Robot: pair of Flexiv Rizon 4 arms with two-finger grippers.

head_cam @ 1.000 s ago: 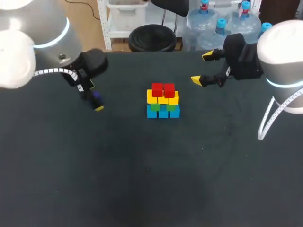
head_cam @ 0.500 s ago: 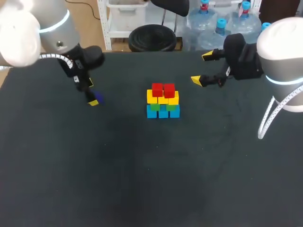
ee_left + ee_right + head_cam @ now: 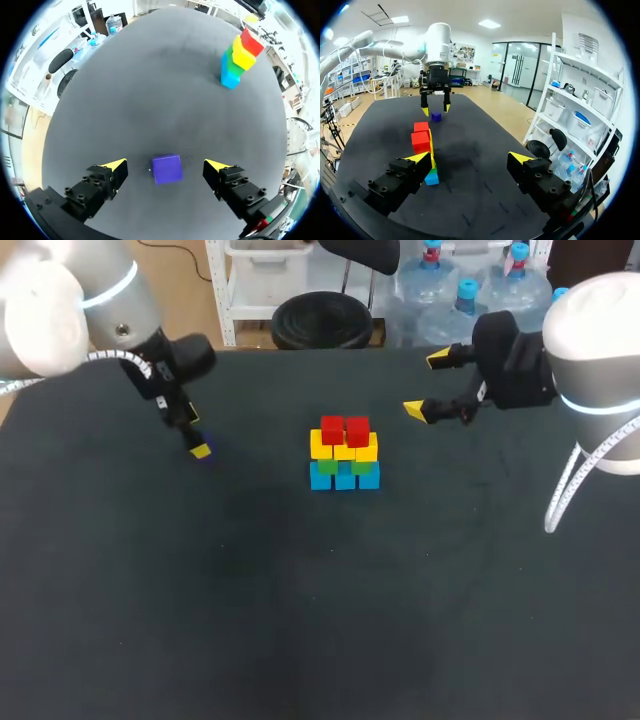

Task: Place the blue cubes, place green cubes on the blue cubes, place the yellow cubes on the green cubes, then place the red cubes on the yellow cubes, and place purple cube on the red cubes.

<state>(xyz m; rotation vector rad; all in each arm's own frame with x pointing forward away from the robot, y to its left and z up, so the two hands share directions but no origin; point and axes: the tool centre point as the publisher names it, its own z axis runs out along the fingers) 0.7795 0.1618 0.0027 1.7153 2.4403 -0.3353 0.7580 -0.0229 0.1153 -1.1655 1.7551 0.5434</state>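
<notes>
Dark table [image 3: 300,620] runs from my near edge to the far one. At its middle stands the stack. A row of blue cubes [image 3: 345,477] sits on the cloth, with green cubes [image 3: 328,467] on them and yellow cubes [image 3: 320,446] above those. Two red cubes [image 3: 345,429] stand side by side as the top layer.

Left of the stack and a little farther back, my left gripper [image 3: 197,446] hangs low over the table, pointing down. The purple cube [image 3: 167,169] lies flat on the table between its fingers [image 3: 114,165]. They stand wide apart, with a gap on each side of the cube, and neither yellow tip touches it. From that wrist the stack shows well ahead of the gripper as a single column: blue, green, yellow, red. The purple cube is well apart from the stack.

Farther back on the right, my right gripper [image 3: 427,384] is held above the table, beyond the stack's far right corner and apart from it. Its fingers [image 3: 519,159] are spread wide with nothing between them. From its wrist the stack stands just ahead of the gripper, with the purple cube and my left gripper beyond it.
</notes>
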